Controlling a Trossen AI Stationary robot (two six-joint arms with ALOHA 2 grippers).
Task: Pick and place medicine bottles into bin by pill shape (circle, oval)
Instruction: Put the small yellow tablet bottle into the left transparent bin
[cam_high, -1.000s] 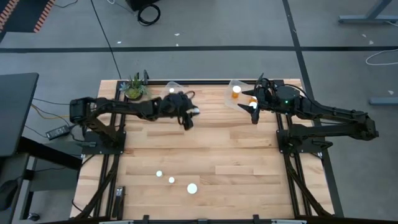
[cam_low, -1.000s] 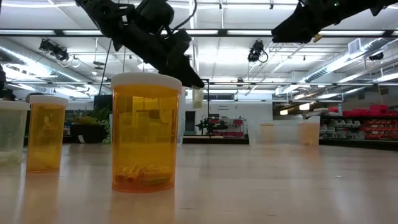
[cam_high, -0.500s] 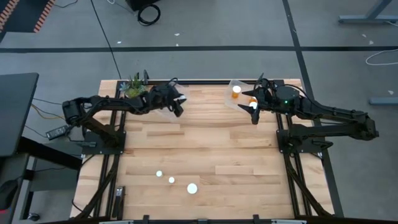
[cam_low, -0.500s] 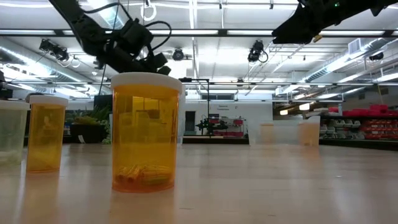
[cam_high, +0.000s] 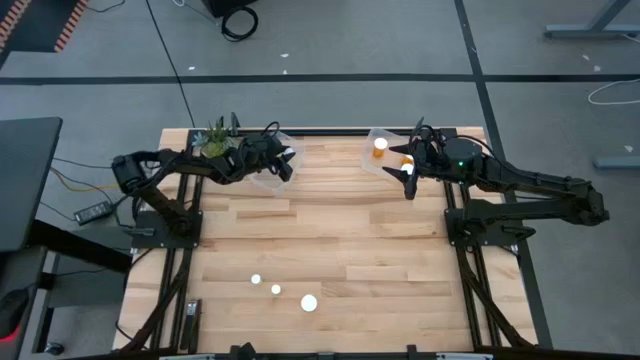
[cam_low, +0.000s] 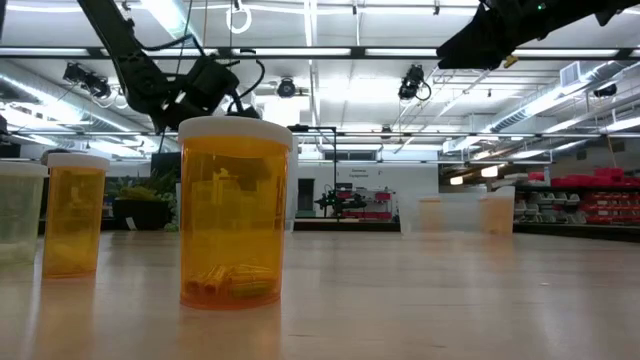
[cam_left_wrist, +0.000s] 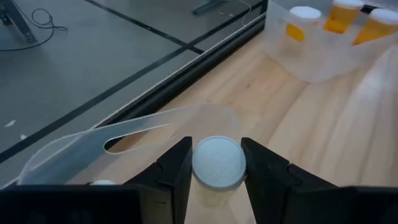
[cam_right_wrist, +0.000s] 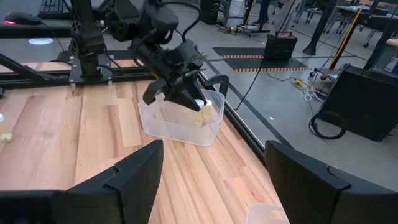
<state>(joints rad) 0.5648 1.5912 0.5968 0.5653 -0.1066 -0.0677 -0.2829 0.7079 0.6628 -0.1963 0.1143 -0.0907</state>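
Release is judged imminent: a bottle (cam_left_wrist: 217, 163) is clamped in the left pincer (cam_left_wrist: 216, 168) over the clear bin (cam_high: 271, 172) at the counter's (cam_high: 330, 240) far edge; the right pincer (cam_right_wrist: 211, 180), wide apart and empty, is parked.

Two dark cabled arms (cam_high: 520, 182)

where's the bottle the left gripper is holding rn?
The bottle sits between the left gripper fingers, over the clear bin at the table's far left, beside the potted plant.

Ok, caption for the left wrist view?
Left gripper holding a white-capped bottle above the clear plastic bin at the wooden table's edge.
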